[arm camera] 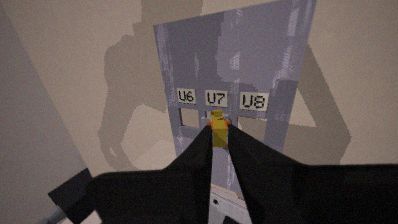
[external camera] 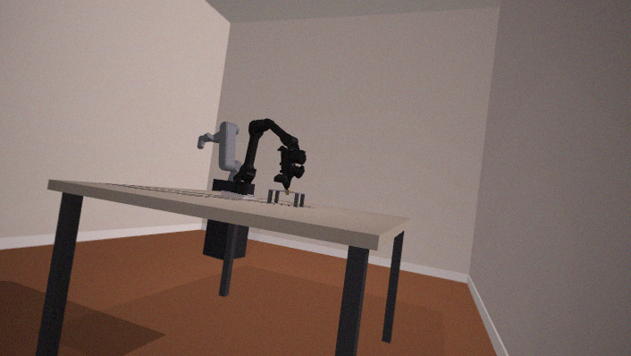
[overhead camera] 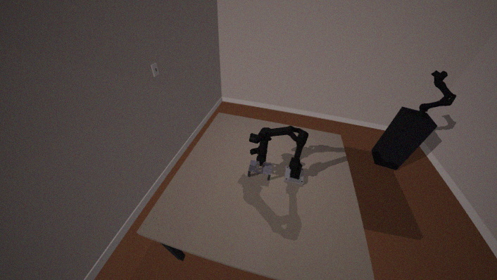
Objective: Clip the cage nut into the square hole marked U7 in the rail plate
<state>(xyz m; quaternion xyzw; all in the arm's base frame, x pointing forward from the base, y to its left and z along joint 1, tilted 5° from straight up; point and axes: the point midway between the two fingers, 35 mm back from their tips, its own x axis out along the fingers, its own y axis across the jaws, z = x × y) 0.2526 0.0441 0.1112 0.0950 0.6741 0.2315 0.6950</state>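
The yellow cage nut (arm camera: 219, 137) (external camera: 288, 191) is between my fingertips, with orange bits at its sides. My gripper (arm camera: 218, 130) (external camera: 288, 189) is shut on it and points down at the rail plate. The grey rail plate (arm camera: 200, 55) (overhead camera: 254, 169) stands on short dark legs on the table. Its labels U6, U7 and U8 show in the wrist view. The nut is at the U7 hole, just below that label, and covers most of the hole. Whether its wings are through the hole is hidden by the nut and fingers.
The table (overhead camera: 218, 211) (external camera: 214, 212) carries the plate and my arm's pale base plate (overhead camera: 289, 179), close beside the rail plate. The square holes U6 (arm camera: 190, 118) and U8 flank the nut. A second arm stands on a dark pedestal (overhead camera: 405, 138) off the table.
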